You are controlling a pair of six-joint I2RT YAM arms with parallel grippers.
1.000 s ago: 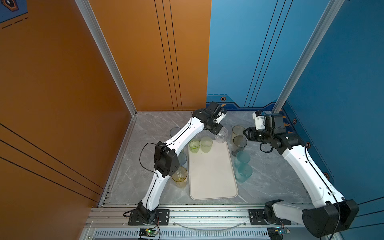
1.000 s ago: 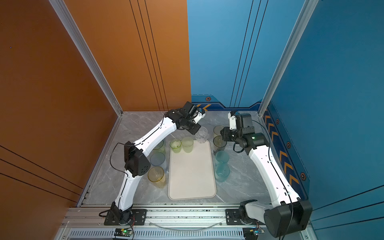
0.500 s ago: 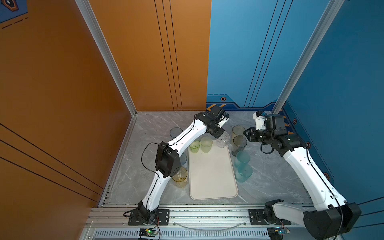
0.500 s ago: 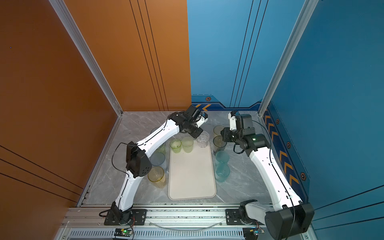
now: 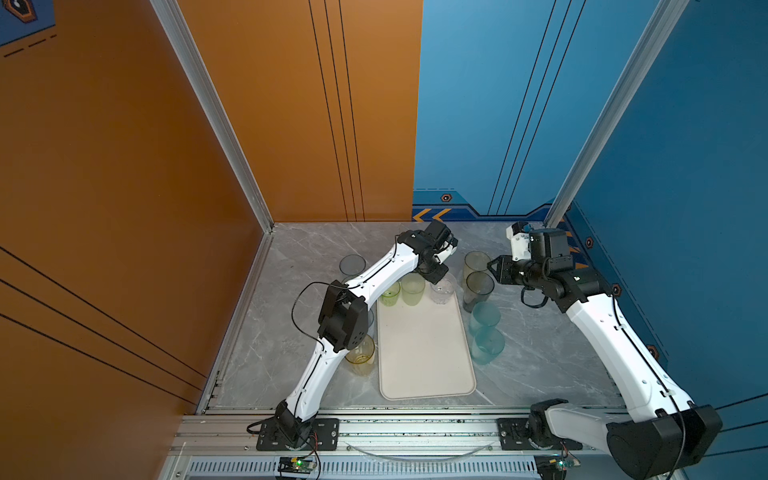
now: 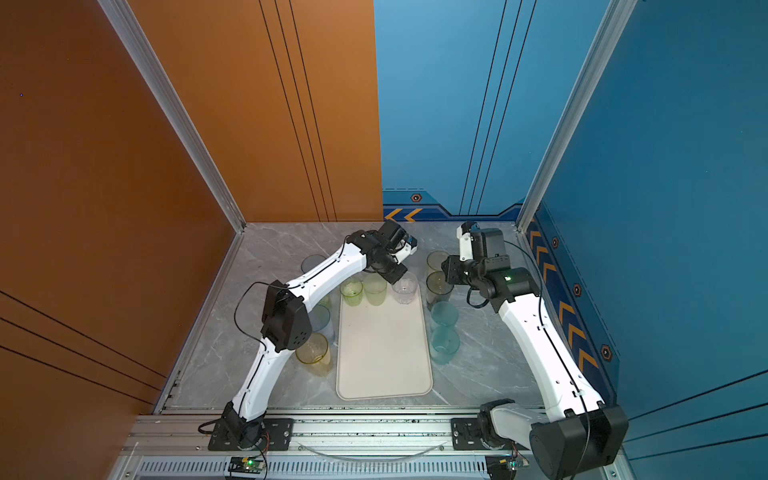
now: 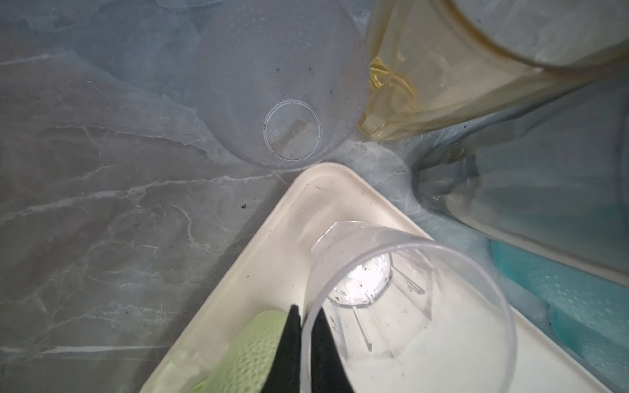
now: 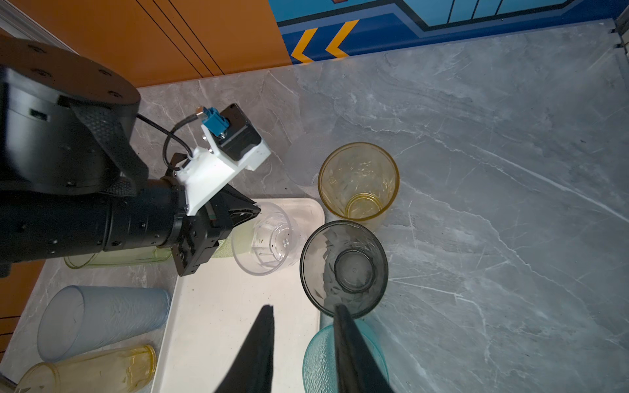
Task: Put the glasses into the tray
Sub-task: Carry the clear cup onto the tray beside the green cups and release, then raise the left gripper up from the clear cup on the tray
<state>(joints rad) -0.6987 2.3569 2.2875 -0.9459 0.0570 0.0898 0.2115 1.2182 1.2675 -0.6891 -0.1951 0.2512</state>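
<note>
The cream tray (image 5: 424, 353) (image 6: 382, 353) lies mid-table. My left gripper (image 5: 436, 275) (image 7: 303, 314) is shut on the rim of a clear glass (image 5: 443, 291) (image 7: 408, 306), holding it over the tray's far right corner (image 7: 326, 177). Whether its base touches the tray I cannot tell. Two green glasses (image 5: 412, 287) (image 5: 390, 295) stand at the tray's far end. My right gripper (image 8: 304, 308) (image 5: 494, 270) is open and holds nothing. It hovers well above the table, clear of a smoky grey glass (image 8: 343, 267) (image 5: 479, 286) just right of the tray.
An amber glass (image 5: 476, 262) stands behind the grey one, and two teal glasses (image 5: 484, 316) (image 5: 488, 345) line the tray's right side. Left of the tray are a yellow glass (image 5: 360, 353), a grey-blue glass (image 8: 102, 320) and a greyish glass (image 5: 352, 264). Walls close the back and sides.
My left gripper has carried the clear glass from behind the tray forward and down to the tray's far right corner. The right arm has barely shifted.
</note>
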